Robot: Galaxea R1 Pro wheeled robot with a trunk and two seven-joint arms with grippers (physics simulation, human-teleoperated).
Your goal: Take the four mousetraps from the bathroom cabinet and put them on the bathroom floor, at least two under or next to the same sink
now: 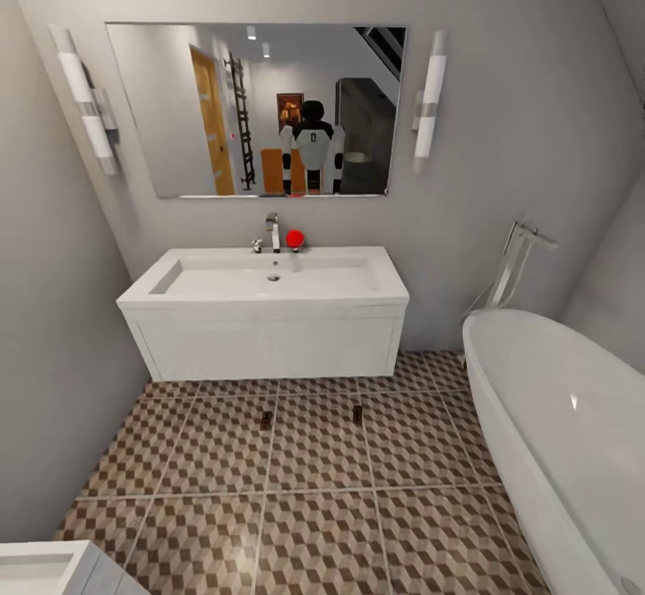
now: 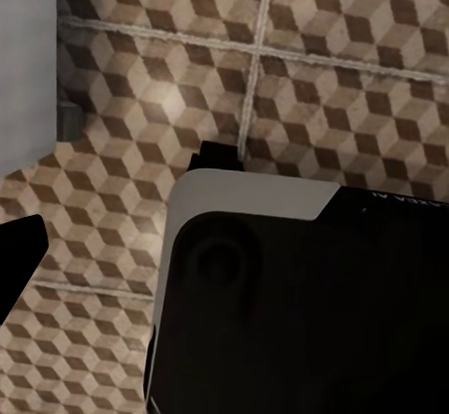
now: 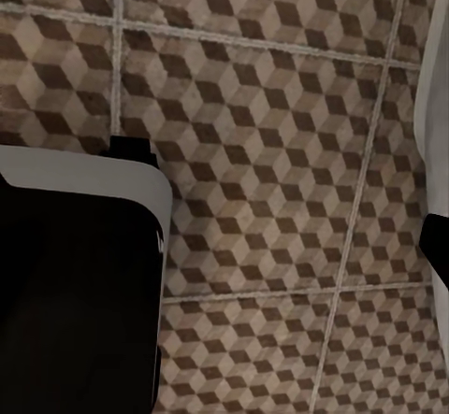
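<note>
Head view shows a bathroom: a long white sink (image 1: pixel 269 286) on a white vanity against the far wall, under a mirror (image 1: pixel 255 109), with a white bathtub (image 1: pixel 560 425) at the right. Two mousetraps lie on the cube-patterned floor (image 1: pixel 313 523) just in front of the vanity, one (image 1: pixel 266 419) near a grout line, the other (image 1: pixel 357 414) near it to the right. Each looks like a tiny, flat, dark-brown board. They are probably light, stiff and thin, so hard to lift off tile; pinching the long edges seems safest, away from any spring bar. Both wrist views look down on floor tiles and dark robot body; whether either gripper is apart or together cannot be told.
</note>
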